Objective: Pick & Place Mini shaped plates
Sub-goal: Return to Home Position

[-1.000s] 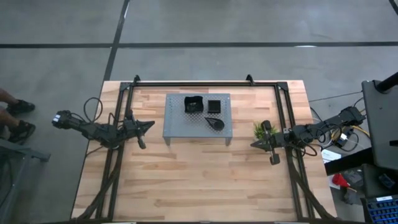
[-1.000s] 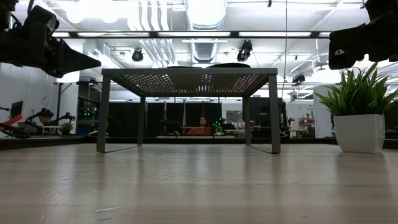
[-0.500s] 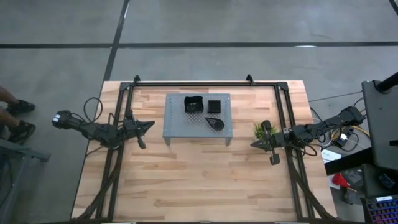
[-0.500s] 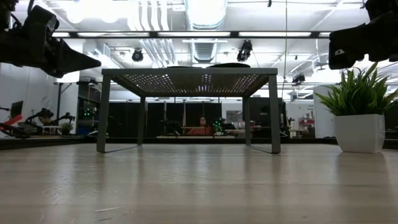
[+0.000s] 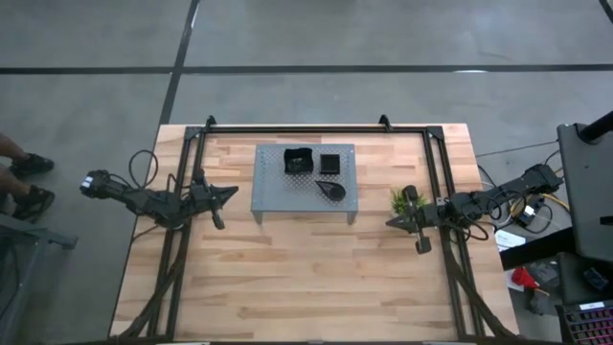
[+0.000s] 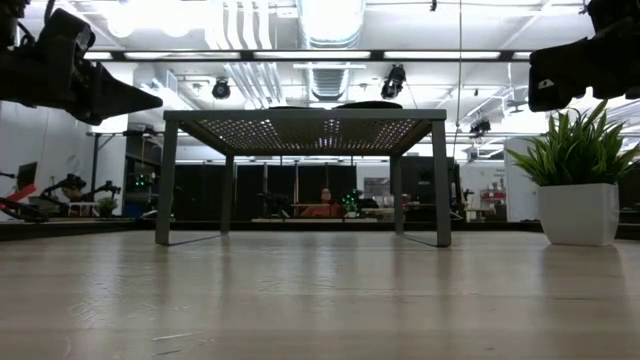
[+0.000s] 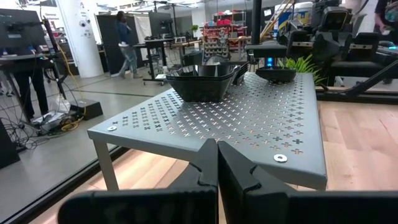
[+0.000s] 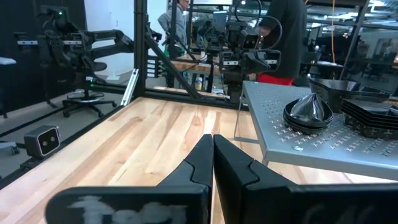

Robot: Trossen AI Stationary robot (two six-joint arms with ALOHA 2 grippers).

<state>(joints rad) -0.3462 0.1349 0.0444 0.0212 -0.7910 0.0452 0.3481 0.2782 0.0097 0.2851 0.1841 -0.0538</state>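
High view: left gripper [image 5: 232, 192] and right gripper [image 5: 390, 222] flank the rack [image 5: 273, 196], each pinched together and holding nothing.

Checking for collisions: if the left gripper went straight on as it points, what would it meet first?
Probably the grey rack: the shut left gripper aims at its near edge, though relative height is unclear.

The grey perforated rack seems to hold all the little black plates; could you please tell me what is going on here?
Nothing is being handled at this moment. Three black stacks sit on the grey rack: large square plates, small square plates and drop-shaped plates. The left gripper hovers shut and empty to the left of the rack. The right gripper hovers shut and empty beside the small potted plant.
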